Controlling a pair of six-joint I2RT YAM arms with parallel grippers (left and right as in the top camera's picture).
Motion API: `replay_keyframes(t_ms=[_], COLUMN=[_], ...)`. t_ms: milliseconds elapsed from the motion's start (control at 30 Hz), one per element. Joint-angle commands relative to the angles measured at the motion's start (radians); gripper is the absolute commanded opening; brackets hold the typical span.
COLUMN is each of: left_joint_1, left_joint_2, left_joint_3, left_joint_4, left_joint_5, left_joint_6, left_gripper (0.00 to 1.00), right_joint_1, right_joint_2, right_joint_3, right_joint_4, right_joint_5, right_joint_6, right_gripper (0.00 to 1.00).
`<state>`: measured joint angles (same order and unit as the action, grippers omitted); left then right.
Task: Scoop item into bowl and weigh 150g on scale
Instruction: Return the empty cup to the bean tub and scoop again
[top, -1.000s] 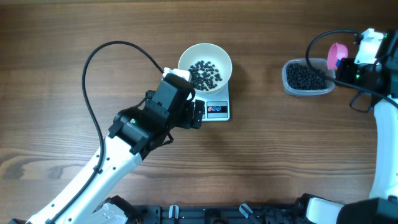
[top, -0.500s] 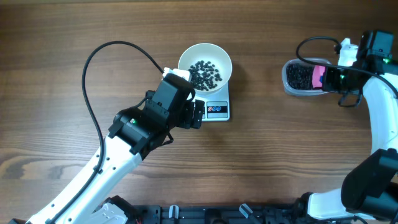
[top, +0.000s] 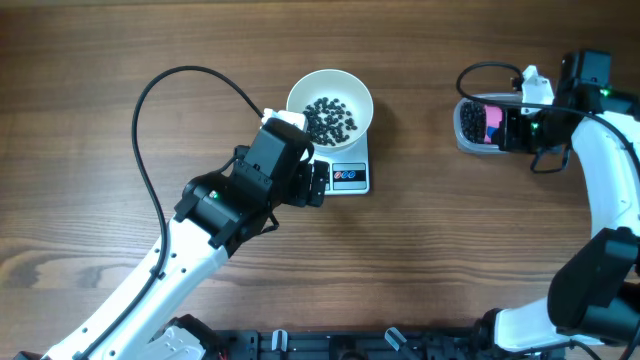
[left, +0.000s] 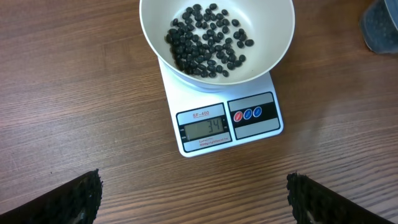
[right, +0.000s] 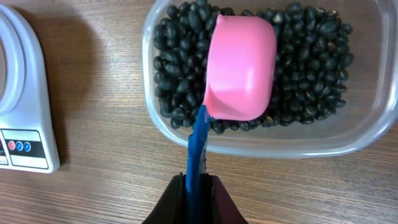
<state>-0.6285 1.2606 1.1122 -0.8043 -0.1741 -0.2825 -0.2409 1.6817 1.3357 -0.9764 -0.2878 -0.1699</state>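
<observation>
The white bowl (top: 330, 103) (left: 216, 37) stands on the white scale (top: 349, 177) (left: 227, 121) and holds a shallow layer of black beans (left: 205, 40). The display (left: 204, 127) reads 34. My left gripper (top: 317, 185) (left: 194, 199) hovers just in front of the scale, wide open and empty. My right gripper (top: 516, 127) (right: 198, 183) is shut on the blue handle (right: 199, 146) of a pink scoop (top: 493, 122) (right: 240, 68). The scoop's cup lies over the black beans (right: 311, 68) in the clear tub (top: 470, 145) (right: 261, 147), its rounded back facing the wrist camera.
A black cable (top: 170, 85) loops over the table left of the bowl. The left arm (top: 200, 220) reaches in from the bottom left, and the right arm (top: 605, 190) runs along the right edge. Bare wood lies between scale and tub.
My right gripper has carried the pink scoop leftward from the tub's right end to over the beans inside it. The left arm, bowl and scale have not moved.
</observation>
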Motion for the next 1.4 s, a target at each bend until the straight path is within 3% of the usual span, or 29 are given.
replay_keyframes(t_ms=[0, 167, 1367], left_joint_1=[-0.003, -0.003, -0.003], left_joint_2=[0.002, 0.002, 0.002], left_joint_3=[0.016, 0.016, 0.016], left_joint_4=[0.003, 0.003, 0.003], left_joint_5=[0.008, 0.008, 0.008], left_joint_6=[0.013, 0.013, 0.013], left_gripper=[1.0, 1.0, 1.0], right_joint_1=[-0.047, -0.093, -0.225], right_joint_2=[0.0, 0.016, 0.03], right_joint_3=[-0.002, -0.003, -0.003], right_joint_4=[-0.008, -0.012, -0.029], right_joint_5=[-0.133, -0.243, -0.407], right_joint_6=[-0.045, -0.08, -0.033], right_gripper=[0.04, 0.04, 0.04])
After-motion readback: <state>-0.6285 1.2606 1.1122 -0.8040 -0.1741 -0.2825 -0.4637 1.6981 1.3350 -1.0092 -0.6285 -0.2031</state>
